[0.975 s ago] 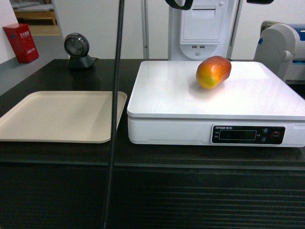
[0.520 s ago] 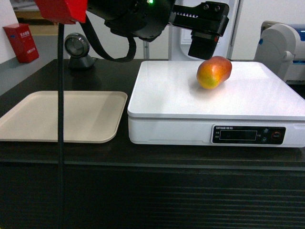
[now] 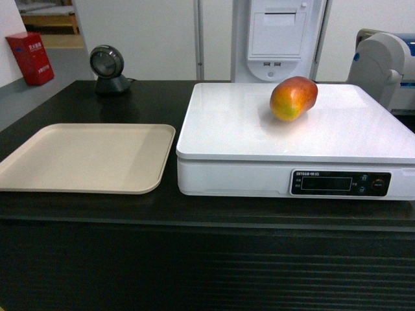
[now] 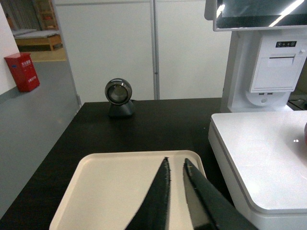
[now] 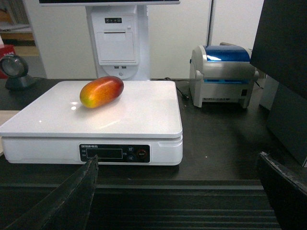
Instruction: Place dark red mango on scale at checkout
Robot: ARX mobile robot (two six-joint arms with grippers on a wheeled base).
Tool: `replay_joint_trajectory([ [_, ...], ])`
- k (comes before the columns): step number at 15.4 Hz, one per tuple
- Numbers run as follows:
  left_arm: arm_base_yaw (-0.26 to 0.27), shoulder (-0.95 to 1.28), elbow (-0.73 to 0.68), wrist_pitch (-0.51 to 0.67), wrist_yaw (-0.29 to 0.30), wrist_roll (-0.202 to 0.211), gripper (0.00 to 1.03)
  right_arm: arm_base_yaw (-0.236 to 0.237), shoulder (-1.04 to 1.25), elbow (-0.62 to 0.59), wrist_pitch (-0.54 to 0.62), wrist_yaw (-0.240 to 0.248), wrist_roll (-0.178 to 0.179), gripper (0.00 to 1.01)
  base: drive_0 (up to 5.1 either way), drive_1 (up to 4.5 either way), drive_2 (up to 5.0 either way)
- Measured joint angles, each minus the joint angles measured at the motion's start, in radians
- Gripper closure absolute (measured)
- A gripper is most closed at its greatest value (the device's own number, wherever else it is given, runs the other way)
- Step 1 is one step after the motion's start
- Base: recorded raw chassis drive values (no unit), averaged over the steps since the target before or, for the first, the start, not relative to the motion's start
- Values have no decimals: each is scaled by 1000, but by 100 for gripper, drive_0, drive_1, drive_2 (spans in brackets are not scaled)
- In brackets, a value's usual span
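Black checkout counter (image 3: 97, 210) with a ribbed front fills the lower head view. At centre right on it stands the white scale (image 3: 259, 129); the dark red mango (image 3: 293, 98) lies on its platter toward the upper right, untouched. A beige tray (image 3: 84, 159) lies just beside the scale at left, with a round barcode scanner (image 3: 107, 69) at upper left. The left gripper (image 4: 175, 182) is drawn back before the tray, fingers nearly together and grasping nothing. The right gripper (image 5: 177, 191) is spread wide, released, low before the counter.
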Motion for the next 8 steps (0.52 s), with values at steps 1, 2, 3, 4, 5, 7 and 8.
replay_joint_trajectory([
  [1,14,-26,-29,7,13,0,97,0,0,0,0,0,0,3,0,0,0],
  [2,22,-37,-43,8,19,0,101,0,0,0,0,0,0,3,0,0,0],
  [3,26,-42,-50,8,22,-4,102,0,0,0,0,0,0,3,0,0,0],
  [4,34,-52,-66,8,26,-1,101,0,0,0,0,0,0,3,0,0,0],
  [5,45,-66,-89,7,35,-3,101,0,0,0,0,0,0,3,0,0,0],
  [7,85,-141,-177,4,68,-3,101,0,0,0,0,0,0,3,0,0,0],
  [8,98,-179,-200,2,86,-3,101,0,0,0,0,0,0,3,0,0,0],
])
